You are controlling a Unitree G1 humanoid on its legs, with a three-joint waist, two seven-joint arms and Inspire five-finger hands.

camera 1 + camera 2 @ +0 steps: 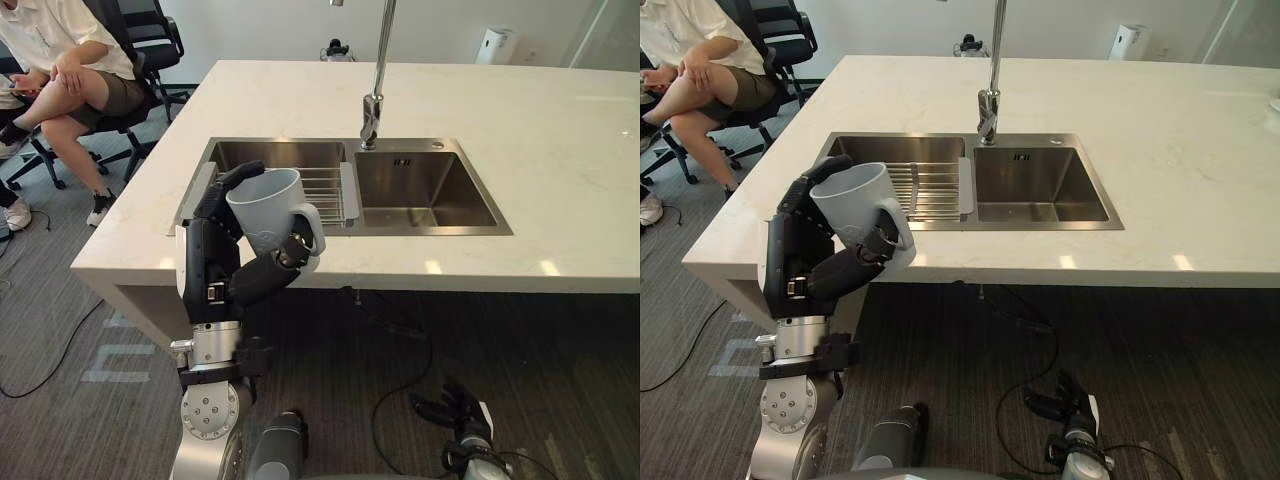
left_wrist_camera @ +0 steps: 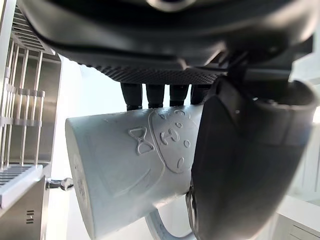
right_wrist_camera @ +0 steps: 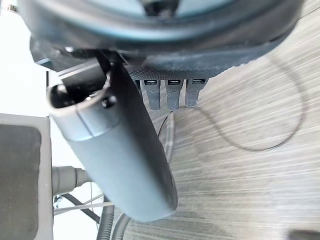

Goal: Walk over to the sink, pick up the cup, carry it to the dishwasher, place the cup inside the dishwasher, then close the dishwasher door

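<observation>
**A:** Where do we have the cup?

**B:** In our left hand, up off the counter. It shows against the counter's near edge, in front of the sink basin that has the wire rack. It's tilted, with the mouth up and towards us.

**A:** And the grip?

**B:** The fingers curl round the far wall near the rim. The thumb presses the near wall low down, just beside the handle. The body is clamped between them, and the handle sticks out free on the thumb side.

**A:** How do we expect it to handle?

**B:** We judge it stiff and light, probably ceramic (the raised pattern on the wall may give the pads a little purchase). The glaze will be smooth and could slip, and a knock against the counter could chip it. A wrap round the body suits it better than hooking the handle.

**A:** And our right hand?

**B:** It hangs low over the floor with its fingers loose and straight, holding nothing.
</observation>
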